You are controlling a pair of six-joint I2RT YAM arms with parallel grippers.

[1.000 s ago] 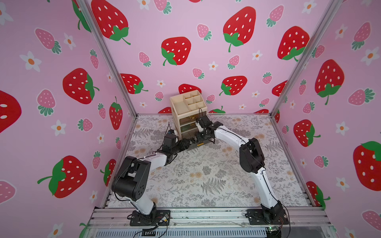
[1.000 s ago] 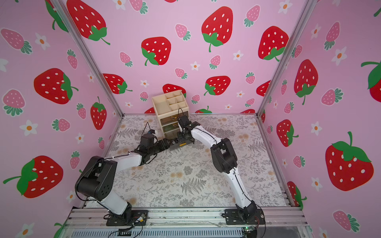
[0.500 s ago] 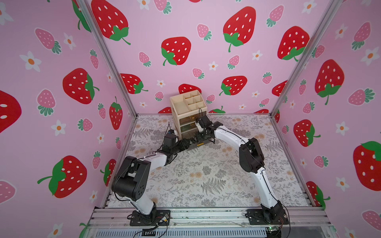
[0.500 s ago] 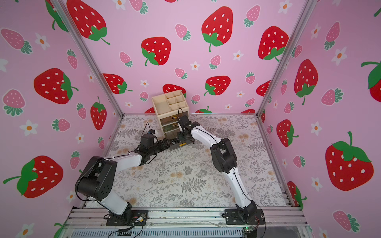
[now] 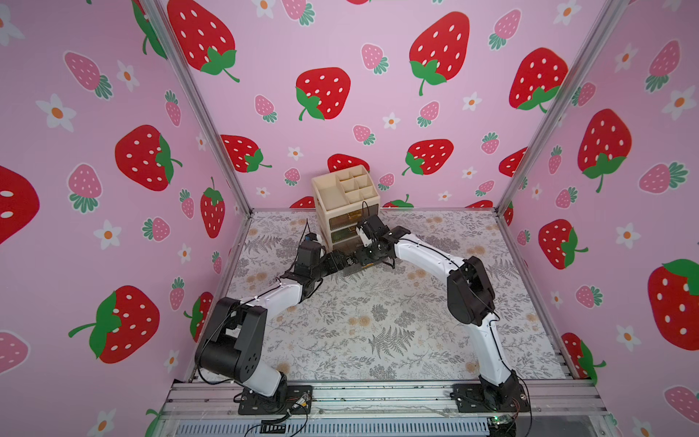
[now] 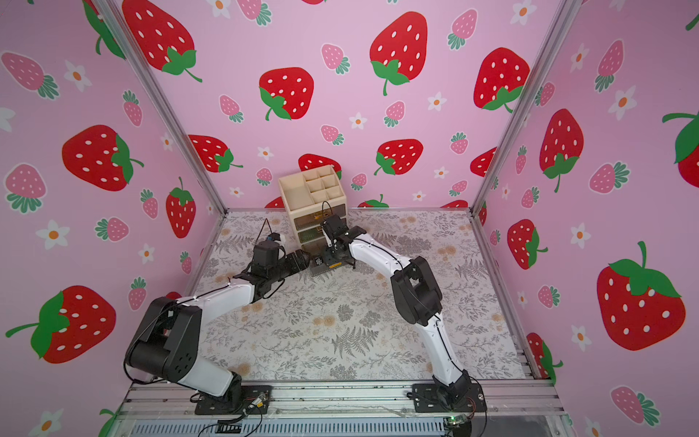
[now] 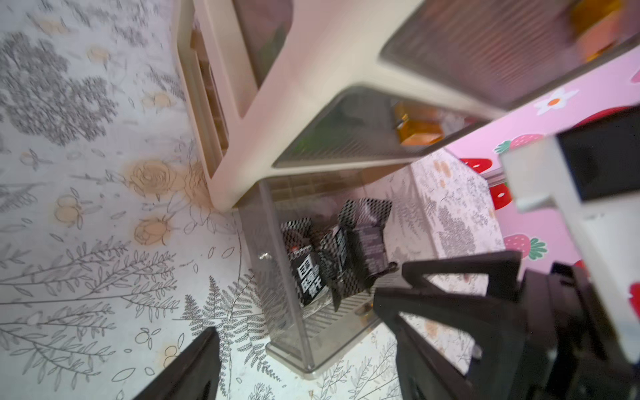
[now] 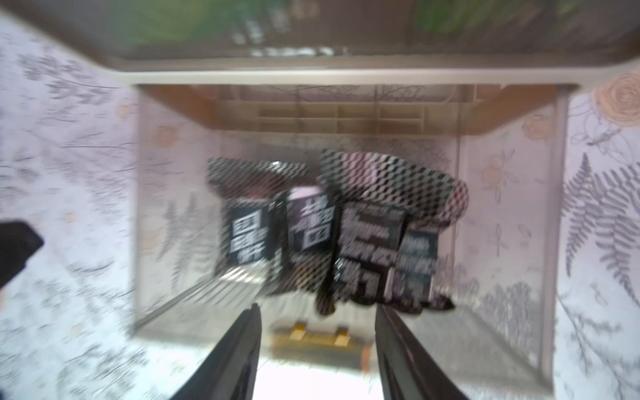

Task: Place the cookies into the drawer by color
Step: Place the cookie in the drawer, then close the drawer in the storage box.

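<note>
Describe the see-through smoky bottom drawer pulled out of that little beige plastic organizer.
The smoky translucent plastic bottom drawer is pulled well out of the beige plastic organizer, low over the floral-printed mat, which shows through its walls. Its front is ribbed and carries a gold handle. Inside, several shiny black checkered wrapped packets lie heaped together. The right gripper hangs open above its front edge; no contact is visible.

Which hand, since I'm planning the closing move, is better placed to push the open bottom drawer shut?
Right, probably. The right hand faces the bottom drawer head-on, open, its fingers either side of the gold handle. The left hand, also open, sits at the drawer's front corner, angled in from the side.
</note>
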